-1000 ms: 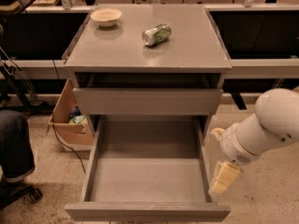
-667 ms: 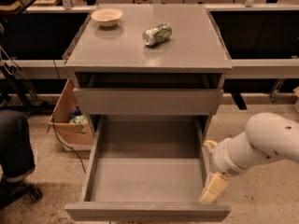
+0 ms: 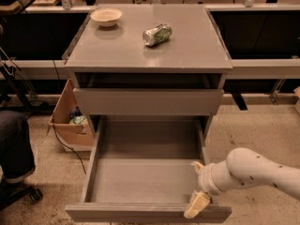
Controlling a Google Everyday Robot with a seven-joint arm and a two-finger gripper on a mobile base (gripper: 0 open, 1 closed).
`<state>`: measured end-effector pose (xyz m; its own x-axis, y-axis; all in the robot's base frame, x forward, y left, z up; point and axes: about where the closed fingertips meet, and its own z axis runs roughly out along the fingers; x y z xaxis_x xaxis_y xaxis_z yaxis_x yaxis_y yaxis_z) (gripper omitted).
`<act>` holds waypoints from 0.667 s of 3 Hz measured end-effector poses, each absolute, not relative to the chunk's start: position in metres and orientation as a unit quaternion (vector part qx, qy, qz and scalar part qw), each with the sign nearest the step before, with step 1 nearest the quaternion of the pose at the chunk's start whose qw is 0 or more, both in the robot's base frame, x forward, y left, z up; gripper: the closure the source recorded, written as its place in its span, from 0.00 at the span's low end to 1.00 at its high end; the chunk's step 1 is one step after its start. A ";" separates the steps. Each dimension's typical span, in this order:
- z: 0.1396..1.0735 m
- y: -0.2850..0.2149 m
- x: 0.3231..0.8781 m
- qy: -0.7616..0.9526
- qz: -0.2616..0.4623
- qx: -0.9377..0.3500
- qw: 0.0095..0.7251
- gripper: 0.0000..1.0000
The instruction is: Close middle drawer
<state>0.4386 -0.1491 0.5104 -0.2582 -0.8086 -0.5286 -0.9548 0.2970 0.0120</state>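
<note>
The middle drawer (image 3: 140,177) is pulled far out of the grey cabinet (image 3: 150,50); its grey inside is bare and its flat front (image 3: 131,213) is at the bottom of the view. My gripper (image 3: 197,186) is at the drawer's front right corner, just inside the right wall, with one cream fingertip (image 3: 197,204) over the front panel. It is open and holds nothing. The white arm (image 3: 262,172) comes in from the right.
The drawer front above (image 3: 147,102) stands slightly out. On the cabinet top are a bowl (image 3: 106,17) and a lying can (image 3: 157,34). A cardboard box (image 3: 70,121) sits on the floor to the left, next to a person's leg (image 3: 14,144).
My arm and gripper have moved left and down, from beside the drawer's right wall to its front right corner. The drawer has not moved.
</note>
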 end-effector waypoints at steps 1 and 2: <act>0.467 -0.140 0.433 0.775 0.184 -0.560 0.229 0.00; 0.433 -0.128 0.434 0.774 0.197 -0.552 0.241 0.00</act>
